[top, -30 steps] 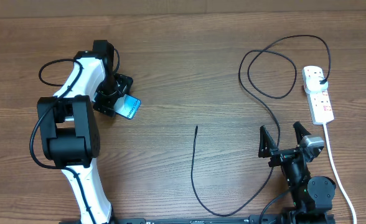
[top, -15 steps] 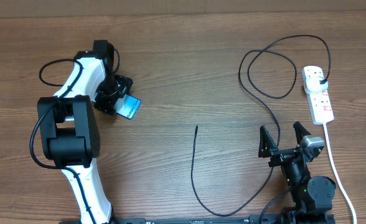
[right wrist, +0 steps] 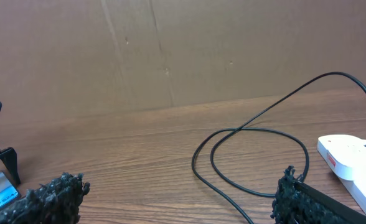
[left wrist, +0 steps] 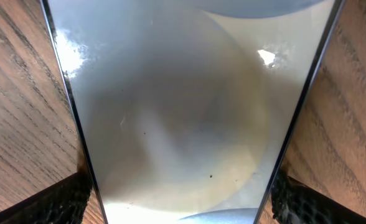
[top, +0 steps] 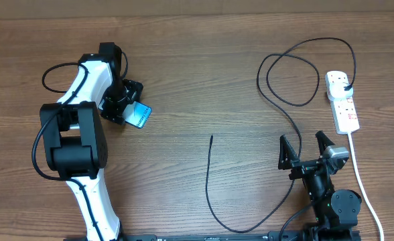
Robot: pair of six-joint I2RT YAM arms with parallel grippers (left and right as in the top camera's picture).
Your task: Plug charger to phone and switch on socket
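The phone [top: 141,116], blue-screened, lies tilted on the table at the left. My left gripper [top: 123,107] is over its far end, fingers on both of its long edges. In the left wrist view the phone's screen [left wrist: 183,112] fills the frame between my two fingertips. The charger cable [top: 277,94] loops from its plug head [top: 345,88] in the white socket [top: 342,102] down to a free tip [top: 212,138] at mid-table. My right gripper [top: 307,148] is open and empty near the front right; the cable loop [right wrist: 251,162] lies ahead of it.
The socket's thick white cord [top: 361,181] runs down the right side past my right arm. A black cable of the left arm [top: 53,73] loops at the far left. A brown cardboard wall [right wrist: 183,50] stands behind the table.
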